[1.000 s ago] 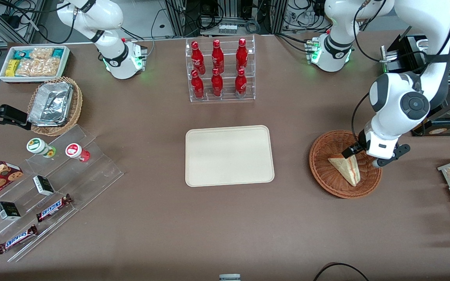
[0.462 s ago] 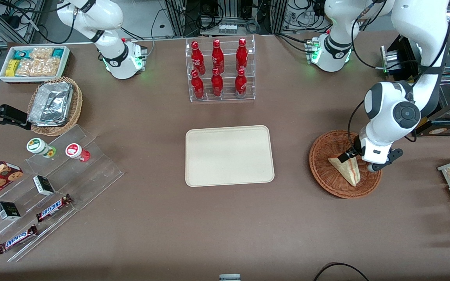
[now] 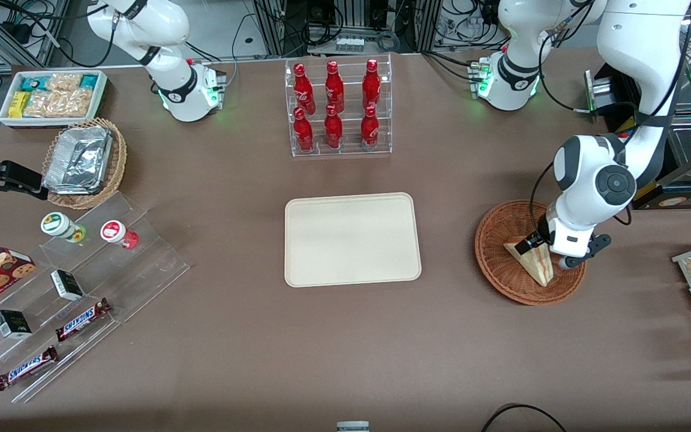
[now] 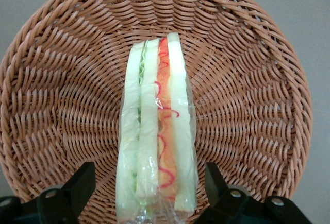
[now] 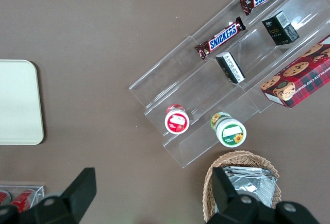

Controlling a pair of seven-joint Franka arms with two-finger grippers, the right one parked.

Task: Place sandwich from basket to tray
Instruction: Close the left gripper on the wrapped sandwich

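Small triangular wedge sandwich (image 3: 533, 261) of pale white bread, wrapped in clear film, standing on edge inside the round reddish-brown woven wicker basket (image 3: 501, 273), cut face up in the left wrist view (image 4: 156, 131) with green filling along one layer and pink-red filling along the other. Woven basket wall (image 4: 62, 105) ringing the wedge on all sides there, weave bare apart from the sandwich. Left arm's two-finger gripper (image 4: 149, 195) lowered into the basket over the broader end of the wedge, black fingers (image 4: 77, 185) spread wide, one to each side of the bread, a visible gap between each fingertip and the wrapper, nothing pinched. From the front, gripper (image 3: 546, 255) mostly hidden under the white wrist housing, one dark finger showing against the sandwich's upper corner. Basket sitting on the brown table (image 3: 345, 348) toward the working arm's end. Flat rectangular cream-coloured tray (image 3: 351, 240) with rounded corners and a low rim lying mid-table, well apart from the basket, bare. Clear acrylic rack of red bottles (image 3: 336, 108) farther from the front camera than the tray. Toward the parked arm's end: lighter tan wicker basket of foil trays (image 3: 84, 162), white bin of snack packets (image 3: 51, 96), and stepped clear display of chocolate bars and small jars (image 3: 75, 288).
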